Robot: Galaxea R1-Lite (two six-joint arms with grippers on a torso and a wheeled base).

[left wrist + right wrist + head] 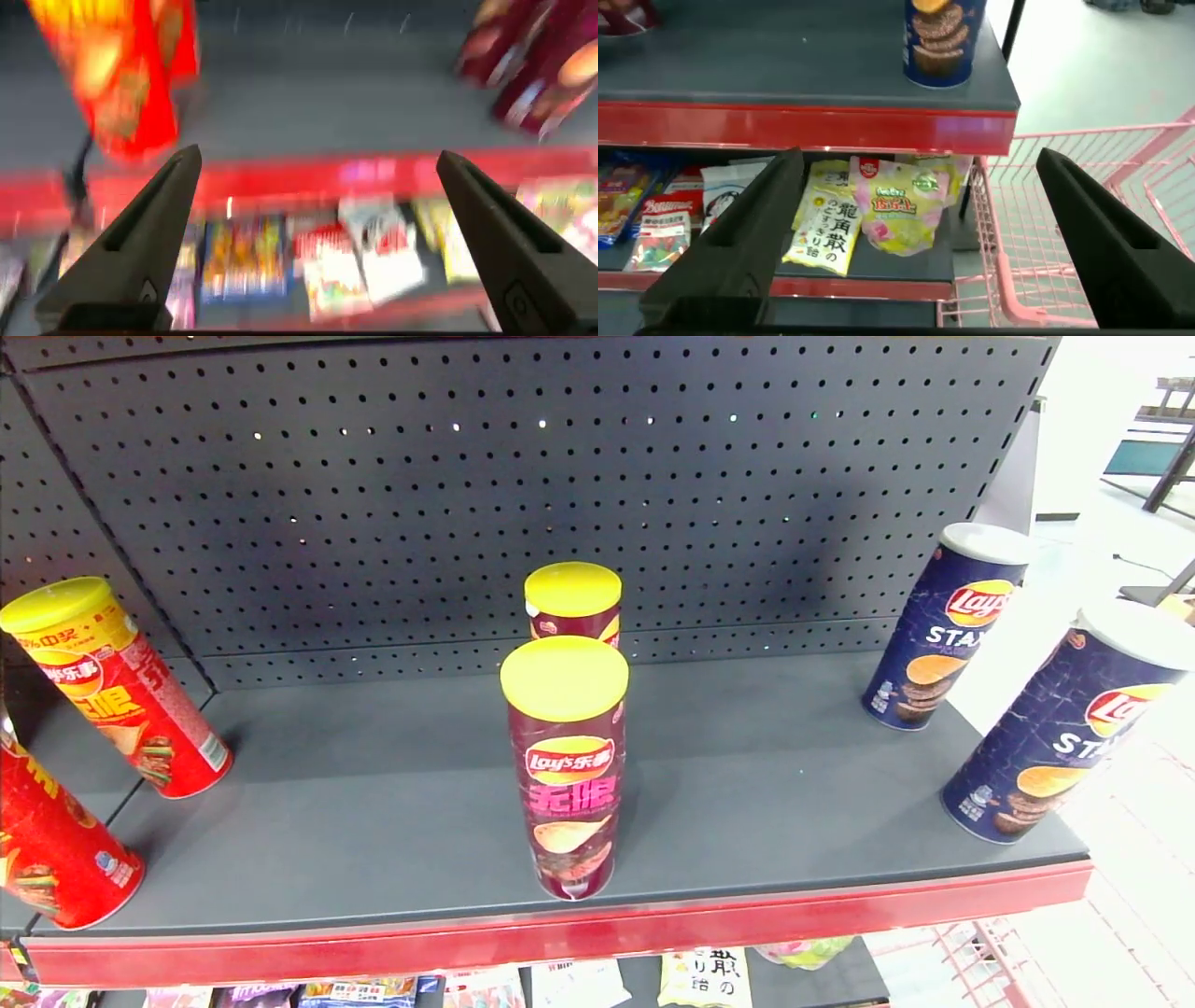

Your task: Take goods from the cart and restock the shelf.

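On the grey metal shelf with its red front strip, two red yellow-lidded chip tubes stand at the left, the rear red tube and the front red tube. In the middle, the front maroon tube stands before the rear maroon tube, both with yellow lids. At the right are the rear blue tube and the front blue tube, both with white lids. The labels picture crisps. The left gripper and the right gripper are spread and empty before the shelf edge. The pink wire cart is beside the right one.

The rear maroon can sits half hidden behind the front maroon can; lower-shelf packets are blurred
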